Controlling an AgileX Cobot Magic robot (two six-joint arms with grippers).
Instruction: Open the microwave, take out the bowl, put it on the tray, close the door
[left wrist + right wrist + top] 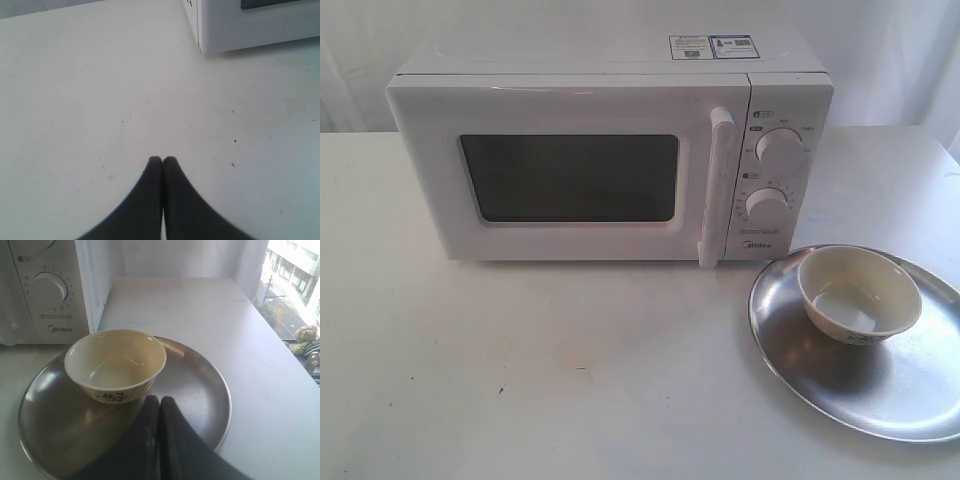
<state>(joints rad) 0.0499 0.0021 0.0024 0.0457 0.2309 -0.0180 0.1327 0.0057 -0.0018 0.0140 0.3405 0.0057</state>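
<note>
The white microwave [610, 150] stands at the back of the table with its door [570, 175] shut flat and the bar handle [716, 190] upright. On the silver tray [820, 385] at the right front rests the cream bowl [860, 292], upright and empty. Neither arm shows in the exterior view. Seen from the right wrist, my right gripper [159, 399] is shut on nothing above the tray [200, 385], just short of the bowl [115, 362]. Over bare table, my left gripper [162, 159] is shut and empty, with a microwave [250, 25] corner beyond it.
The white table [520, 370] spreads in front of the microwave. A pale curtain or wall backs the scene. In the right wrist view a window with a small teddy bear [306, 340] lies past the table's edge [280, 335].
</note>
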